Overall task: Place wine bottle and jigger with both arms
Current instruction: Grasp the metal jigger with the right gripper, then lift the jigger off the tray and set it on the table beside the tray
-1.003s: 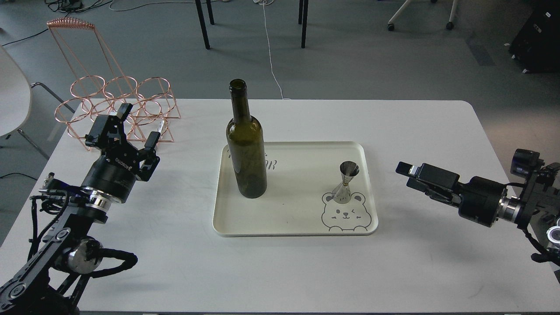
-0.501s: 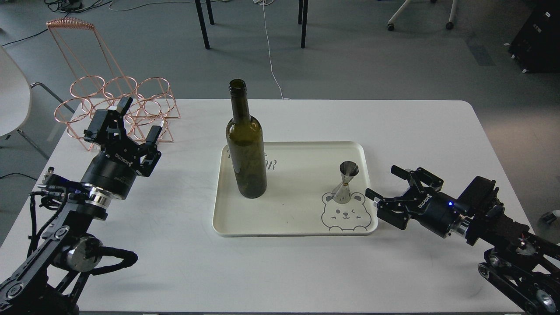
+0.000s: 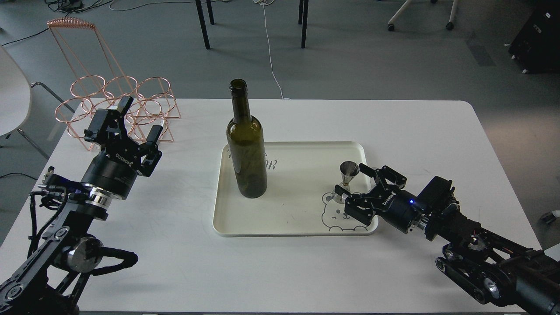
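The tall dark olive-green wine bottle [image 3: 246, 144] stands upright on the left part of the cream tray [image 3: 293, 218]. The small steel jigger [image 3: 347, 179] stands upright on the tray's right part, by a printed bear. My right gripper [image 3: 352, 180] is open, with one finger on each side of the jigger, not closed on it. My left gripper [image 3: 139, 119] is open and empty at the table's left, well apart from the bottle, just in front of the copper rack.
A copper wire bottle rack [image 3: 116, 105] stands at the table's back left corner. The white table [image 3: 393, 127] ends just behind it. Chair and table legs [image 3: 202, 24] stand on the grey floor beyond.
My right arm has moved left over the tray's right edge, bringing its open fingers around the jigger. The left arm, bottle and jigger have hardly moved.
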Robot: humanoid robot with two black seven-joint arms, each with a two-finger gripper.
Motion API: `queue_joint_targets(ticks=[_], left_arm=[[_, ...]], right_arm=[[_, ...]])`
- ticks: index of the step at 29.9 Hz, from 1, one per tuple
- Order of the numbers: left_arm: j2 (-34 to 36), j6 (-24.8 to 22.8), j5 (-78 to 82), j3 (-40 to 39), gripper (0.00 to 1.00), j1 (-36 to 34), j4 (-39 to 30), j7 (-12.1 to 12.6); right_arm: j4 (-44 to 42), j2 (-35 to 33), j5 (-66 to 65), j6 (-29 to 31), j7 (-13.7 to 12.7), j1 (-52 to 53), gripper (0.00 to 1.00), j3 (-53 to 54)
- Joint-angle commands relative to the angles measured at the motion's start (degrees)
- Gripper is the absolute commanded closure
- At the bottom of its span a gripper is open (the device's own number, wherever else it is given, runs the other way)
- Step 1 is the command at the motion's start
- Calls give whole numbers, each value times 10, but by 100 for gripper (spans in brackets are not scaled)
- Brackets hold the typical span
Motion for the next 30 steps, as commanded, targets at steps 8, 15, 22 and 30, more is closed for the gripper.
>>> queue_joint_targets(ticks=[8, 15, 22, 30], left_arm=[[1, -1, 0, 0, 2, 0, 0, 0], [3, -1, 0, 0, 2, 0, 0, -1], [2, -1, 0, 0, 2, 0, -1, 0], [3, -1, 0, 0, 2, 0, -9, 0]], right_arm=[[-33, 32, 0, 0, 0, 27, 44, -10], [-34, 29, 0, 0, 0, 27, 72, -11], [-25, 18, 0, 0, 0, 24, 81, -2], [55, -34, 0, 0, 0, 20, 81, 84]])
